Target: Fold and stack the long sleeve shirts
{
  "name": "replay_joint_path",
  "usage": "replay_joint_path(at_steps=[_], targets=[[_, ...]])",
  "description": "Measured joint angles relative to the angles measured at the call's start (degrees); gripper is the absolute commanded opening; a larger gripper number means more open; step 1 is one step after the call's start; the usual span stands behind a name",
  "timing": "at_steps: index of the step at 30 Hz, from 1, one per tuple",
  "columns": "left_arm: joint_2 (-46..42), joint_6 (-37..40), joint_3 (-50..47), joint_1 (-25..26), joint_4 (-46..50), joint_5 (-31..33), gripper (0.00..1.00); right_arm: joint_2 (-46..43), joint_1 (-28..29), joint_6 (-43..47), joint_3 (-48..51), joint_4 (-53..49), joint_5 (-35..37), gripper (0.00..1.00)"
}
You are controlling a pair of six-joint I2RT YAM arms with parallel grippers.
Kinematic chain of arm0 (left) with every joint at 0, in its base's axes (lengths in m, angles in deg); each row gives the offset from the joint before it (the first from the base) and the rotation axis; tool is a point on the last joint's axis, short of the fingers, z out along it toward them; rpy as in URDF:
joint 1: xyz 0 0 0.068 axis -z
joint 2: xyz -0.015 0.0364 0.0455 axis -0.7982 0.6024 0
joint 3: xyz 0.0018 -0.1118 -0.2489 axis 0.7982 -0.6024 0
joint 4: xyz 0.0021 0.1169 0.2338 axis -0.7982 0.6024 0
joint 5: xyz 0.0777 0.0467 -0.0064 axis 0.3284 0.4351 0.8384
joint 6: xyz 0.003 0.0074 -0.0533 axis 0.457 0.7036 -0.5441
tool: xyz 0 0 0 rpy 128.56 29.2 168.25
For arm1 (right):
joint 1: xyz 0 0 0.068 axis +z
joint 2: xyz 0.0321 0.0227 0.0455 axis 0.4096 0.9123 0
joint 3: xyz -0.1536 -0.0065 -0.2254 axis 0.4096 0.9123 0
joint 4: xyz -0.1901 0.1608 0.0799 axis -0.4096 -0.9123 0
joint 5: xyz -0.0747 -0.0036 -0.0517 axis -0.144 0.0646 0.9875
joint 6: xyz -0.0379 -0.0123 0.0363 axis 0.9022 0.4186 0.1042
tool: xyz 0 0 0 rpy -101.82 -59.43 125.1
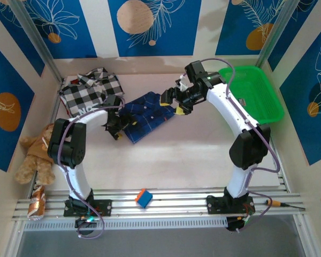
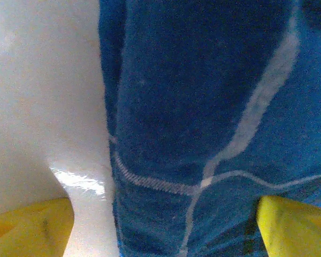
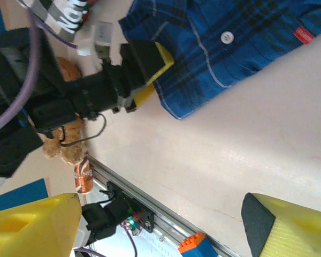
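A dark blue plaid shirt [image 1: 148,115] lies folded on the table, left of centre. Behind it on the left, the black-and-white checked shirt [image 1: 90,92] lies rumpled. My left gripper [image 1: 115,127] is low at the blue shirt's left edge. In the left wrist view it [image 2: 166,227] is open, and its yellow fingers [image 2: 32,227] straddle the blue cloth's [image 2: 203,107] hem without pinching it. My right gripper [image 1: 174,103] hovers above the shirt's right end. It [image 3: 160,227] stands open with nothing between its fingers, and the blue shirt [image 3: 224,48] lies beyond them.
A green plastic basket [image 1: 251,93] sits at the back right. A brown teddy bear [image 1: 35,152] and a drink can [image 1: 37,203] lie at the left edge. A blue and orange block [image 1: 144,197] rests on the front rail.
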Motion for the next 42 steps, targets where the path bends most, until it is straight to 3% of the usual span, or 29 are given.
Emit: replay_joint_path(at_steps=[6,13,17,23,28,35,42], targets=[[2.1,-2.2,2.4,0.4,2.5,2.4,0.61,-0.4,-1.6,1.2,0.5,0.6,-1.3,0.79],[6.2,-1.6,8.5,0.8,9.0,3.5,0.51,-1.3,-2.7,1.7,2.6,2.0,-3.8,0.79],[11.3,1.1,16.7,1.3,15.2,3.8,0.45,-2.0,-3.2,1.7,4.4,3.0,-5.4,0.79],[18.1,6.3,27.6,2.8,18.5,4.7,0.21,-3.7,-4.1,2.1,6.1,4.5,-7.8,0.79],[19.2,10.4,30.3,3.7,17.7,6.7,0.01,-4.7,-5.6,3.1,6.5,4.8,-9.6,0.79],[19.0,19.9,35.6,3.7,23.6,14.3,0.0,-6.8,-7.5,4.5,8.8,5.9,-10.1,0.85],[17.0,35.0,49.2,3.7,29.9,22.7,0.0,-10.4,-8.2,5.5,10.1,7.7,-10.1,0.87]])
